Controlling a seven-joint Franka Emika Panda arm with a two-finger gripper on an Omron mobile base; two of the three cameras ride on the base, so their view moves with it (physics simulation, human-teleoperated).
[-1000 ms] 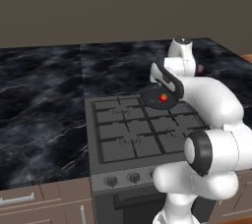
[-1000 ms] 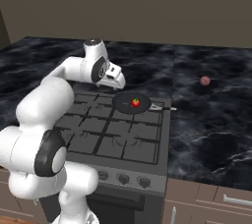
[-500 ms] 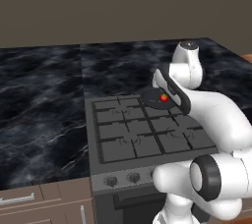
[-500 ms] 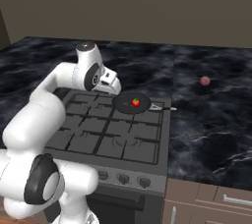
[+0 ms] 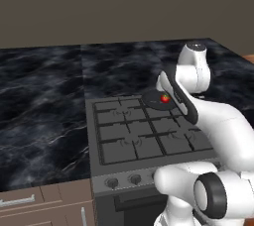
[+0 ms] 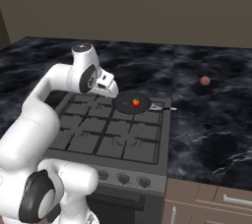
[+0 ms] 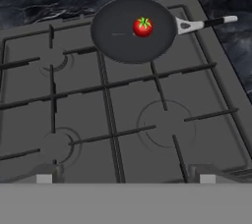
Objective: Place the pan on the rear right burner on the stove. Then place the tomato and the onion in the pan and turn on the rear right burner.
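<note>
A black marble counter [image 5: 44, 96] ran beneath a plain brown wall [image 5: 99, 12]; wooden drawers [image 6: 211, 203] sat below the counter.

The stove [image 5: 144, 136] sits set into a black marbled tabletop [image 5: 44, 101], its black grates bare except at the rear right burner, where the dark pan [image 5: 158, 98] rests. The tomato [image 5: 165, 98] lies inside the pan. The white arm rises at the right, partly covering the pan's right side

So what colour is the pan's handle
Silvery with a black grip and a whitish tip, on the round black frying pan; clearest in the hand view.
</note>
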